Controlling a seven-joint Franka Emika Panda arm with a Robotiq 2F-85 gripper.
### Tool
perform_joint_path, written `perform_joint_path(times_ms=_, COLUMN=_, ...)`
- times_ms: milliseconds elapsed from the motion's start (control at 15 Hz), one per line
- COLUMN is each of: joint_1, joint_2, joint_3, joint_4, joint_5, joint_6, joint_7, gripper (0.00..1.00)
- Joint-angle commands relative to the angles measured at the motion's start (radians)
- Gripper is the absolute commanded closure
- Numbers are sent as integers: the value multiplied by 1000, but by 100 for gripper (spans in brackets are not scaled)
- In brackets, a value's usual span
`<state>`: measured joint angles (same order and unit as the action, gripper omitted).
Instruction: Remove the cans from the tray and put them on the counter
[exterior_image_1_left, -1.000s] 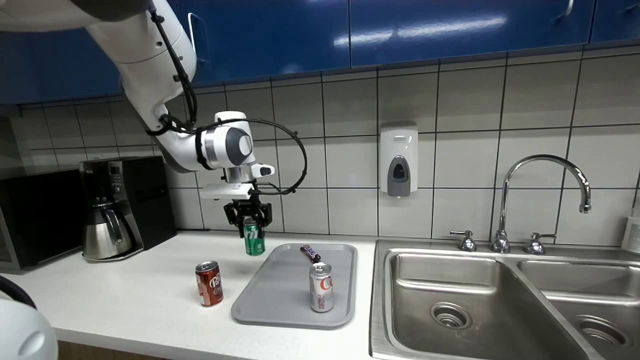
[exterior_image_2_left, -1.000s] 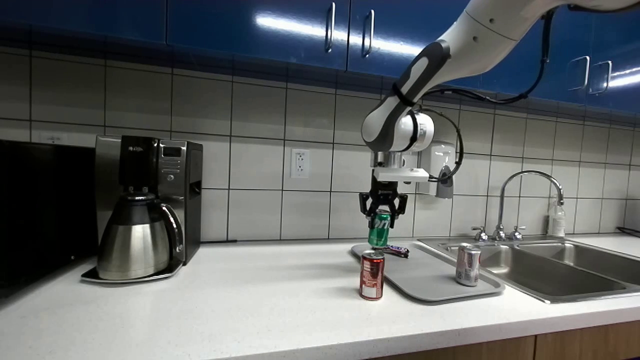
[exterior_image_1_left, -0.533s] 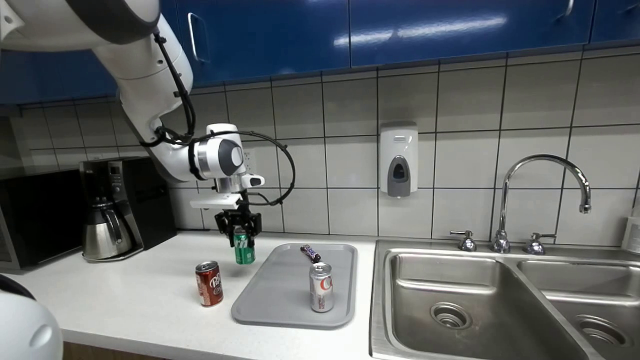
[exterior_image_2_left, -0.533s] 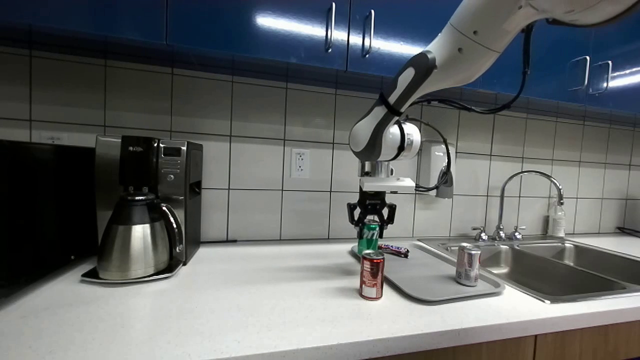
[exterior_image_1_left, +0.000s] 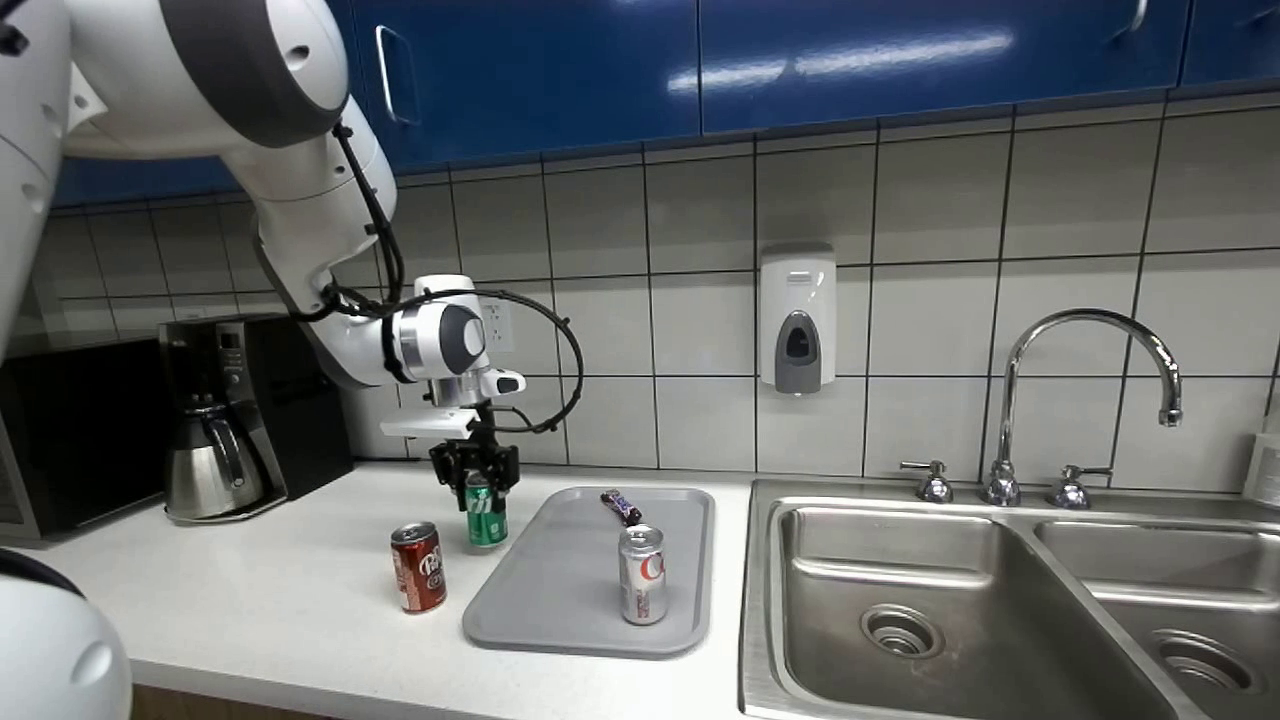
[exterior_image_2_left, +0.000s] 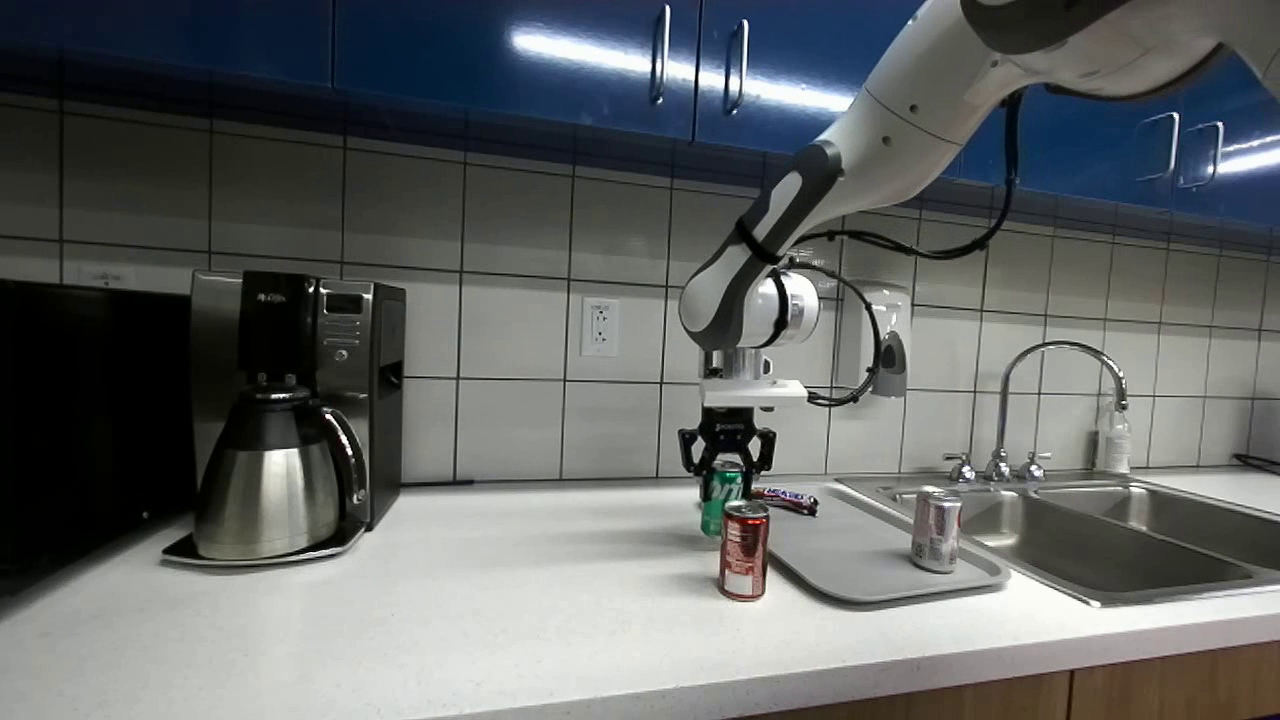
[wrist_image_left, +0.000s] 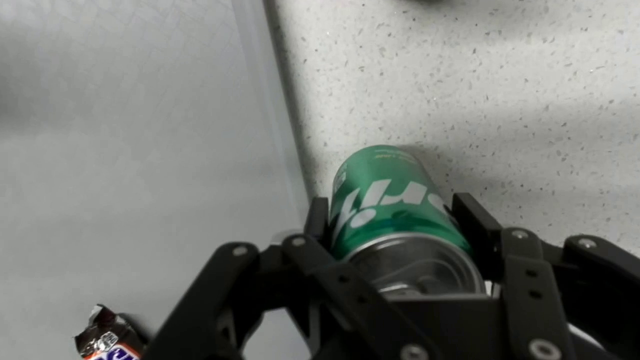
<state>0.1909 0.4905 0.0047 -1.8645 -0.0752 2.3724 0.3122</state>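
Your fingers (wrist_image_left: 477, 222) pinch the green can (wrist_image_left: 390, 200), upright, just beside the tray (exterior_image_1_left: 550, 590); touching the worktop (exterior_image_2_left: 450, 620) or not, you can't tell! On that worktop stands the red can (exterior_image_1_left: 418, 570); the silver can (exterior_image_1_left: 641, 580) stands on the tray.

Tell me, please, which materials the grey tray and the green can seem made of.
Grey tray: probably matte plastic, judging by its dull, finely textured surface.
Green can: likely metal, glossy and printed, judging by its bare silvery rim.
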Motion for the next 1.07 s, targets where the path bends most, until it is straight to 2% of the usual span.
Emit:
perform_joint_path(times_ms=0, joint_1=24, joint_2=22, joint_3=-16, joint_4=48, joint_5=-25, joint_6=-32, joint_7=46, gripper=61)
perform_joint_path(times_ms=400, joint_1=28, joint_2=37, joint_3=-26, joint_4=51, joint_5=-23, joint_6=-35, joint_7=57, gripper=61)
perform_joint_path(times_ms=467, joint_1=30, joint_2=38, joint_3=-29, joint_4=51, joint_5=-24, joint_6=-36, joint_7=63, gripper=24)
perform_joint_path(times_ms=533, joint_1=27, joint_2=32, joint_3=-25, joint_4=48, joint_5=-13, joint_6=-45, joint_7=58, gripper=10)
perform_joint_path(times_ms=667, joint_1=25, joint_2=0, joint_3=-15, joint_4=34, joint_5=-5, joint_6=-43, joint_7=47, gripper=1)
perform_joint_path(times_ms=1000, joint_1=40, joint_2=-114, joint_3=-11, joint_4=-11, joint_5=-37, joint_6=-33, joint_7=34, gripper=0)
